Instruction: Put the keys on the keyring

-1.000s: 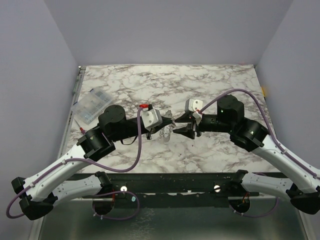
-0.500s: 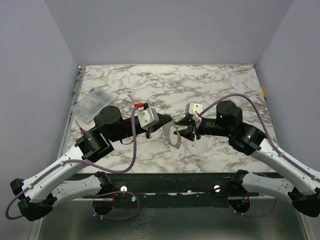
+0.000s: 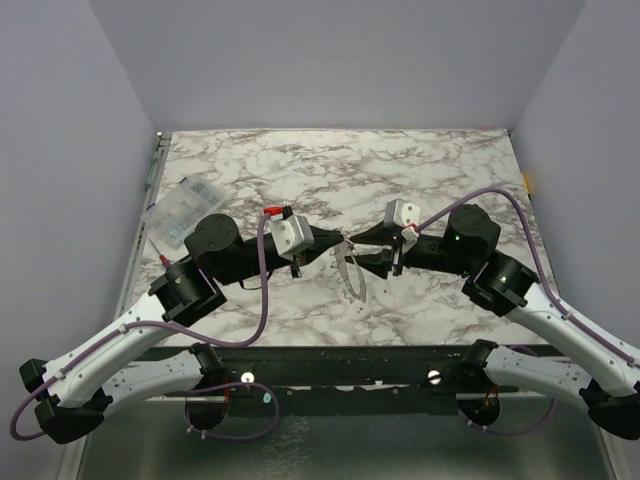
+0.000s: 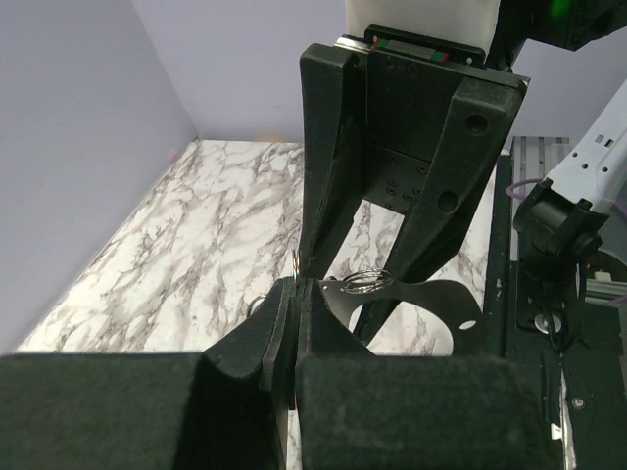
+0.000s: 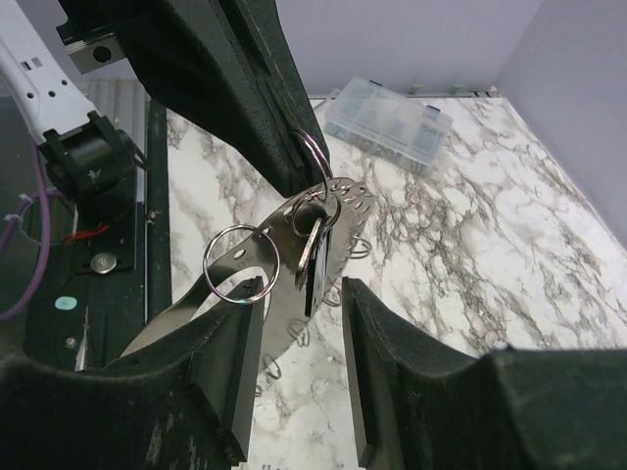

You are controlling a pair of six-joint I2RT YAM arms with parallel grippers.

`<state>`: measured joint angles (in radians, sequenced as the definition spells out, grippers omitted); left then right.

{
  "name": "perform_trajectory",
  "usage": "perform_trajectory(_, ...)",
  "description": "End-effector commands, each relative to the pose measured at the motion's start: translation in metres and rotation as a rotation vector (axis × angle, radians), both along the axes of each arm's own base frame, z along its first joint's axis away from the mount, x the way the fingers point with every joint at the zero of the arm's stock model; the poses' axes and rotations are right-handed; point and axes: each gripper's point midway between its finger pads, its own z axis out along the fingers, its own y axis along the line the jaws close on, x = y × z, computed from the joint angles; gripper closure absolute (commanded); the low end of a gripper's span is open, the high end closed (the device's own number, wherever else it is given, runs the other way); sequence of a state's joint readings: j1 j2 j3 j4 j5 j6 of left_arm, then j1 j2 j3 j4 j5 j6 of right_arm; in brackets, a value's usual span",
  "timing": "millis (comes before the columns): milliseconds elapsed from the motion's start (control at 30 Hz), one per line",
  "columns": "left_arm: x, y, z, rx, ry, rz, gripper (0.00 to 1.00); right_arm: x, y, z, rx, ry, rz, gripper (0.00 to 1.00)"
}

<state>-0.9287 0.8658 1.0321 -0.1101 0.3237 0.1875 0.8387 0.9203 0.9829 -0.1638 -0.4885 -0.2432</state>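
1. The marble table (image 3: 430, 170) serves only as a floor here. Both arms work above its middle, so I judge the job is done in the air, where the rings can turn freely.
2. The left gripper (image 4: 296, 299) is fully closed on the top corner of a flat metal plate (image 5: 345, 201) that has many small holes. An upper ring (image 5: 321, 155) comes out of the same pinch. This arm seems to act as a vice, holding the whole bunch steady for the other arm.
3. The right gripper (image 5: 302, 294) faces the left one, nearly tip to tip. Its jaws stand about half apart and clamp nothing. It looks placed to take the key or to push it, not to carry weight.
4. A clear plastic box (image 3: 185, 210) lies at the far left of the table, well apart from the work.
5. The keyring (image 5: 208, 262), a thin silvery hoop, hangs on the plate just above the tip of one right finger. It may touch that tip, but I cannot tell.
6. The key (image 5: 313, 259), small, dark and oblong, hangs down from the bunch into the gap between the right fingers. It touches neither of them clearly.
7. I cannot tell whether the key is already threaded on a ring. The next move needs a fine and gentle closing, or the key will swing away.
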Motion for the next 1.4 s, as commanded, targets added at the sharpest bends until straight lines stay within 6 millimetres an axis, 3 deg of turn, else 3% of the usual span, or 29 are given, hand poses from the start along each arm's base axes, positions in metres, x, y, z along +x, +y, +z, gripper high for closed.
perform_trajectory(0,-0.001,0.003,0.017,-0.063,-0.026,0.009,1.0,-0.005,0.007,0.005,0.038,0.004,0.036,0.55)
perform_trajectory(67,-0.002,0.004,0.018,-0.065,-0.024,0.008,1.0,-0.004,0.008,0.005,0.039,0.004,0.037,0.58)
perform_trajectory(233,-0.002,0.005,0.02,-0.073,-0.026,0.011,1.0,-0.003,0.009,0.001,0.029,0.008,0.039,0.82)
perform_trajectory(433,-0.002,0.006,0.022,-0.078,-0.03,0.014,1.0,-0.001,0.009,0.0,0.027,0.006,0.033,0.99)
perform_trajectory(733,-0.007,0.01,0.018,-0.08,-0.03,0.006,1.0,0.007,-0.002,0.004,-0.038,-0.029,-0.031,0.99)
perform_trajectory(967,-0.004,0.016,0.0,-0.066,-0.027,0.038,1.0,0.015,-0.005,0.014,-0.159,-0.027,-0.047,0.99)
perform_trajectory(1367,0.01,0.018,-0.017,-0.066,-0.022,0.11,1.0,0.028,-0.013,-0.017,-0.386,0.063,-0.082,0.99)
